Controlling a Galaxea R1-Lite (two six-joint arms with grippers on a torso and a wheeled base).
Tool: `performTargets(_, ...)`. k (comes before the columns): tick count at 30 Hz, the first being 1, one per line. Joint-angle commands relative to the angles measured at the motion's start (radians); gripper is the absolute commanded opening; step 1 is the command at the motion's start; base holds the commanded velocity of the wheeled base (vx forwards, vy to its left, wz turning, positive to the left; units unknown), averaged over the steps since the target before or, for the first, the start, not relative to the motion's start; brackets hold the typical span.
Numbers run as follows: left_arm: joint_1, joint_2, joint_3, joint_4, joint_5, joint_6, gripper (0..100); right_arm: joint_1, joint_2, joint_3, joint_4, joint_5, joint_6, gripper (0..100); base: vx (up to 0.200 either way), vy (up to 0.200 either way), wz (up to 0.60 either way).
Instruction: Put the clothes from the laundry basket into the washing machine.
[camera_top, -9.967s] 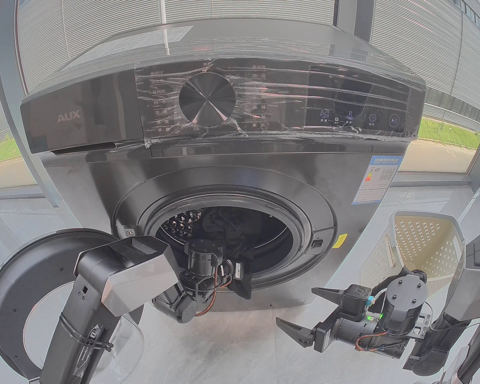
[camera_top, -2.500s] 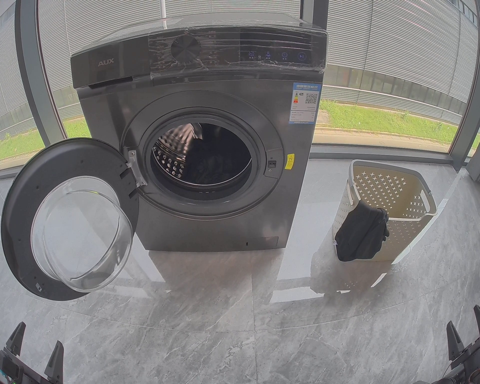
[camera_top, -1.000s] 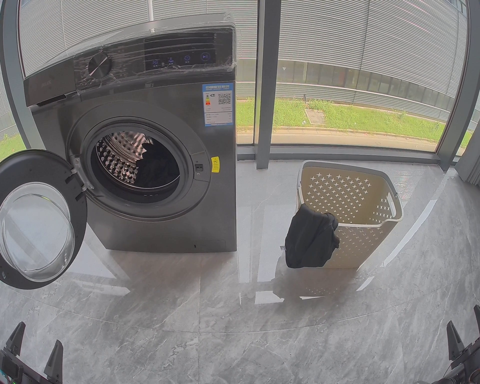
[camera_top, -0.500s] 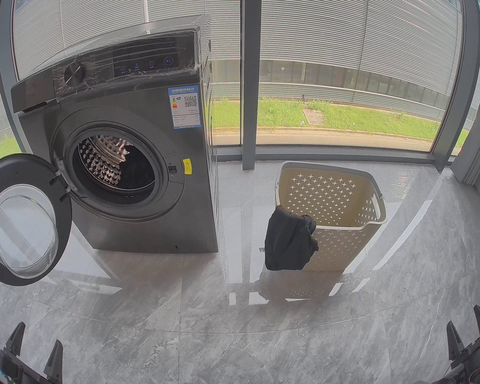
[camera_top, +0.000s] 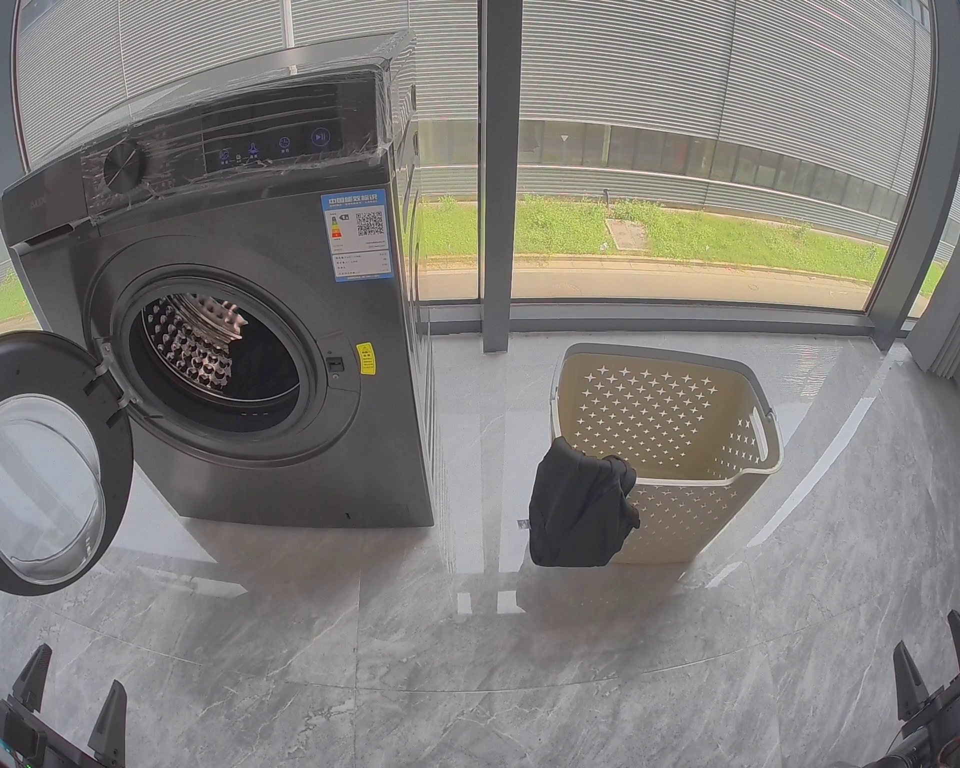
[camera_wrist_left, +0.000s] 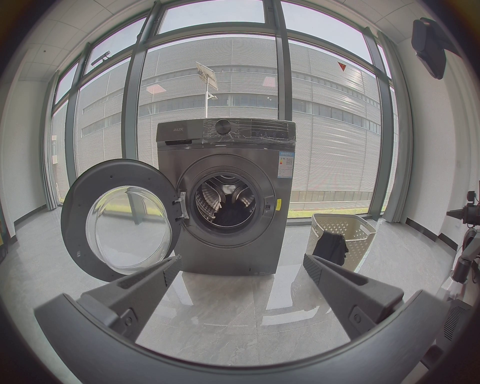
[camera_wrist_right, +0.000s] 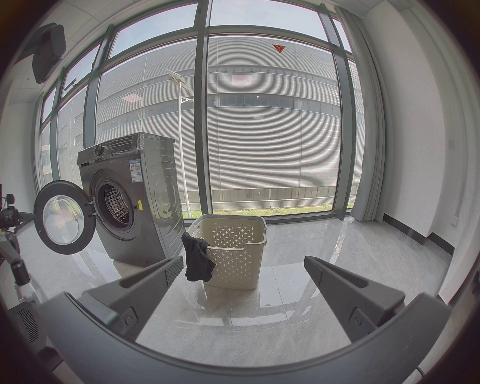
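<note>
The grey washing machine stands at the left with its round door swung wide open. Dark clothes lie low in the drum. To its right on the floor stands the cream laundry basket, and a black garment hangs over its near left rim. My left gripper is open at the bottom left corner, far from both. At the bottom right edge my right gripper is open too, with nothing between its fingers.
Grey marble floor spreads wide between me and the machine and basket. Tall windows with a dark pillar run behind them. A white wall and a curtain close the right side.
The whole head view has swung right and drawn slightly nearer, so the machine sits further left and the basket nearer the middle. Ten seconds ago my left gripper was at the drum mouth; both arms are now higher.
</note>
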Motion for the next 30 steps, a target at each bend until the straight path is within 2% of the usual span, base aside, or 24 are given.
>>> performTargets(1, 0.001, -0.015, 0.016, 0.0, 0.0, 0.0, 100, -0.001, -0.015, 0.018, 0.0, 0.0, 0.0, 100, 0.0, 0.0, 0.0)
performTargets(3, 0.001, -0.015, 0.016, 0.0, 0.0, 0.0, 100, 0.001, -0.015, 0.018, 0.0, 0.0, 0.0, 100, 0.0, 0.0, 0.0)
performTargets(17, 0.001, -0.015, 0.016, 0.0, 0.0, -0.001, 100, -0.001, -0.015, 0.018, 0.0, 0.002, 0.0, 100, 0.0, -0.2, 0.0)
performTargets(21, 0.001, -0.015, 0.016, 0.0, 0.0, 0.002, 100, -0.002, -0.015, 0.018, 0.001, 0.005, -0.017, 100, 0.0, -0.2, 0.0)
performTargets(28, 0.001, -0.015, 0.016, 0.0, -0.001, 0.003, 100, -0.002, -0.015, 0.018, 0.001, 0.017, -0.021, 100, 0.0, 0.0, 0.0)
performTargets(29, -0.001, -0.015, 0.016, 0.0, -0.001, 0.003, 100, -0.002, -0.015, 0.015, -0.022, 0.029, -0.024, 100, 0.0, 0.0, 0.0)
performTargets(30, -0.001, -0.015, 0.016, 0.0, -0.001, 0.003, 100, 0.003, -0.015, -0.038, -0.04, 0.049, -0.015, 100, 0.0, 0.0, 0.0)
